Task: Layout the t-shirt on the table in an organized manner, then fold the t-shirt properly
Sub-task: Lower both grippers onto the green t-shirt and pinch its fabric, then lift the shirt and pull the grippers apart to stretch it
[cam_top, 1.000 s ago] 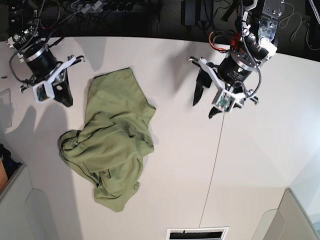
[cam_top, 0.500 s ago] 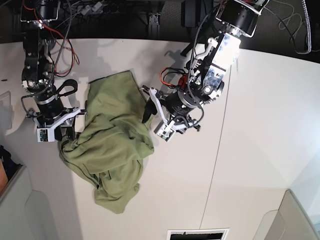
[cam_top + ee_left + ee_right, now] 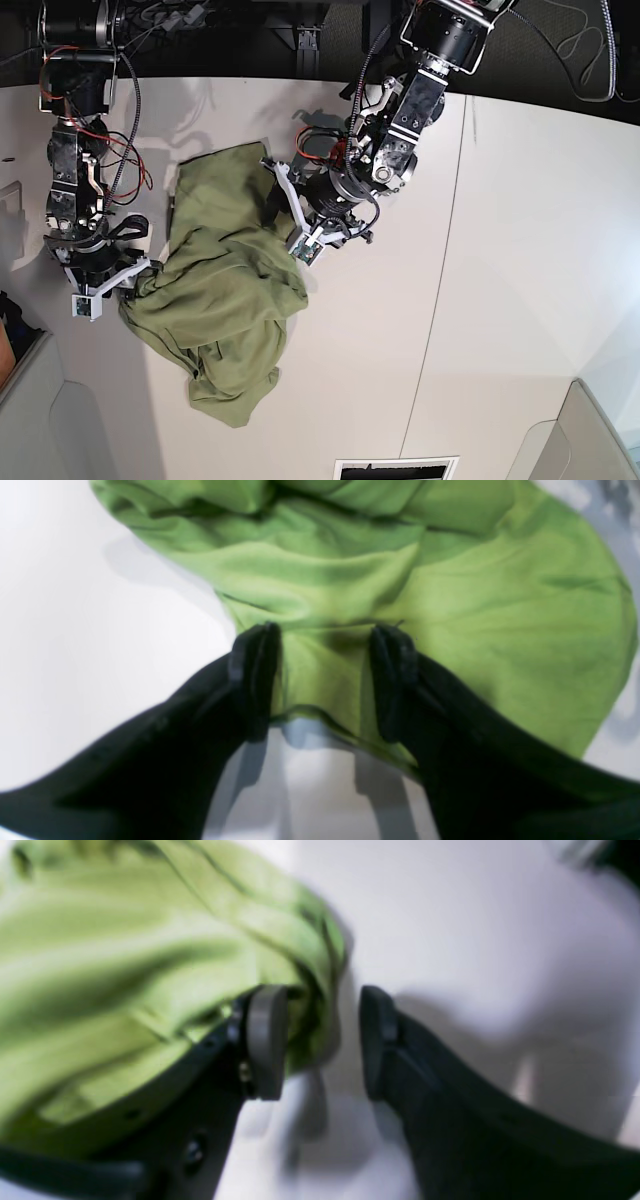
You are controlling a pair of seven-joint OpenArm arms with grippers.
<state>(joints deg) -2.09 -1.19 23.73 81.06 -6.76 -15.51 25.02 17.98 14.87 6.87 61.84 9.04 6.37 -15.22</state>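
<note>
Both arms had dropped onto the t-shirt (image 3: pixel 228 290); left gripper (image 3: pixel 322 680) jaws stood apart straddling its hem, right gripper (image 3: pixel 322 1040) jaws apart, apparently around its bunched edge.

The white table (image 3: pixel 520 300) has a thin dark seam (image 3: pixel 437 300) running from its far edge toward the near edge. A crumpled green t-shirt (image 3: pixel 225 300) lies directly on its left part, bunched in folds, with bare tabletop all around it.

The t-shirt (image 3: pixel 228 290) lies crumpled on the table (image 3: pixel 500 300), between both arms.
</note>
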